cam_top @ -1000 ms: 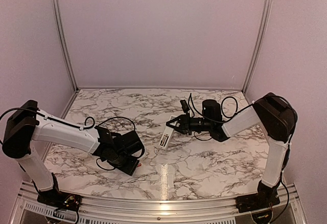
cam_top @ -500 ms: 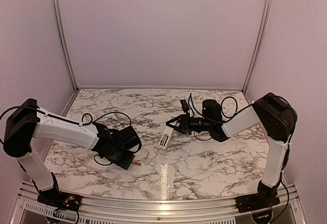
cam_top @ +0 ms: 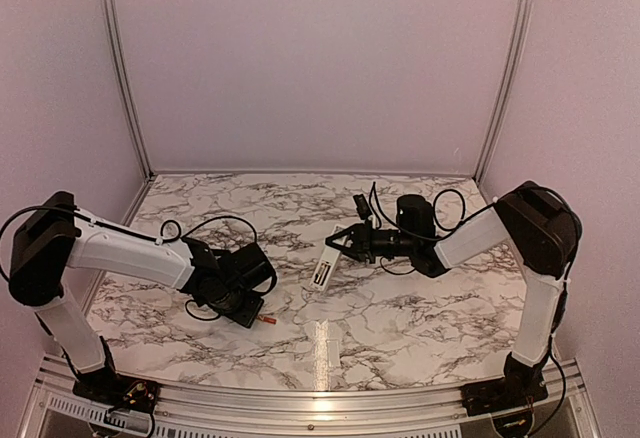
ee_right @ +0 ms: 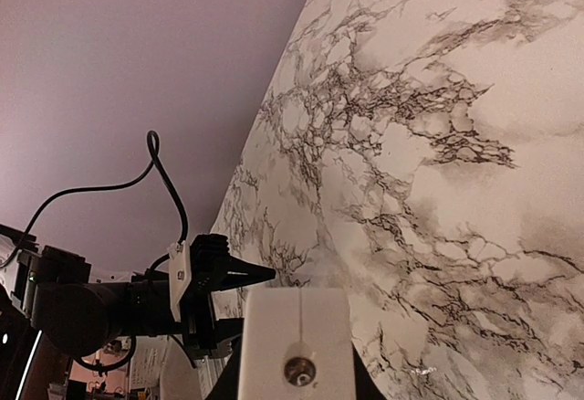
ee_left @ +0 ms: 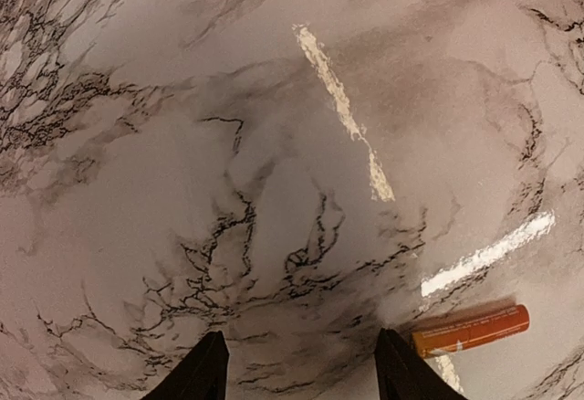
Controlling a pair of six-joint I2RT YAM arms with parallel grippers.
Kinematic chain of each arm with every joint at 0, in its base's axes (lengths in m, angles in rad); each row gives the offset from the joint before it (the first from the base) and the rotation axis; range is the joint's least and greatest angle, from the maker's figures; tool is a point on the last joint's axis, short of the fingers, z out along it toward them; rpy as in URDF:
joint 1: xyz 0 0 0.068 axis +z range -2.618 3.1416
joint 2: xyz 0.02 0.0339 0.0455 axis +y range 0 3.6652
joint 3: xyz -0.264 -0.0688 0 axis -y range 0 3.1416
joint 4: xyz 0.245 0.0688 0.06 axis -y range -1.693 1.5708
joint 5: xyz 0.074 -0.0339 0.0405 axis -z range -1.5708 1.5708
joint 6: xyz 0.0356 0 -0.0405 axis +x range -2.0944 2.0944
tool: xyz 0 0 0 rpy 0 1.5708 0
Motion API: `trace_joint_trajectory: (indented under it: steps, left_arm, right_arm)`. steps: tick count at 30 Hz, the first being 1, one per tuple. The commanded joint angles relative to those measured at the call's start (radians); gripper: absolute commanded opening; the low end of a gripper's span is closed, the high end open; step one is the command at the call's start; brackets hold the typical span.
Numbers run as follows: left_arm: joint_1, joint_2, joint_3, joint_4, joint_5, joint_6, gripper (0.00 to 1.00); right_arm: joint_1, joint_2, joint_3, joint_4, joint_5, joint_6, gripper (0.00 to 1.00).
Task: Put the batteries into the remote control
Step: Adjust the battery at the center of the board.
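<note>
One orange battery (ee_left: 470, 330) lies on the marble table, just outside the right finger of my left gripper (ee_left: 301, 374). That gripper is open and only bare tabletop shows between its fingers. From above, the battery (cam_top: 266, 319) lies at the tip of the left gripper (cam_top: 248, 310), near the front left. My right gripper (cam_top: 345, 242) is shut on the white remote control (cam_top: 324, 263), holding it by one end at mid-table, slanted down toward the table. The remote's end face (ee_right: 294, 345) fills the bottom of the right wrist view, and the jaws are mostly hidden behind it.
The marble tabletop (cam_top: 400, 308) is walled on three sides by pale panels. Black cables loop beside both wrists. The left arm's gripper (ee_right: 214, 277) shows in the right wrist view, beyond the remote.
The left gripper has pulled back slightly to the left, uncovering more of the battery that it partly hid a second ago. The right arm and the remote have not moved.
</note>
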Motion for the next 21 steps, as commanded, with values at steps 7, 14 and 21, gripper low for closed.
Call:
trace_joint_trajectory:
  steps: [7,14,21]
  left_arm:
    - [-0.034,-0.062,-0.108,-0.061,0.179,-0.024,0.56]
    - [-0.039,0.0,-0.079,-0.022,0.147,-0.037,0.57]
    - [-0.02,0.057,-0.045,-0.017,0.078,-0.027,0.57]
  right_arm:
    - [-0.009,0.007,-0.004,0.034,-0.013,0.0,0.0]
    - [-0.009,0.005,-0.012,0.043,-0.014,0.005,0.0]
    - [-0.014,0.0,-0.015,0.038,-0.015,0.0,0.0]
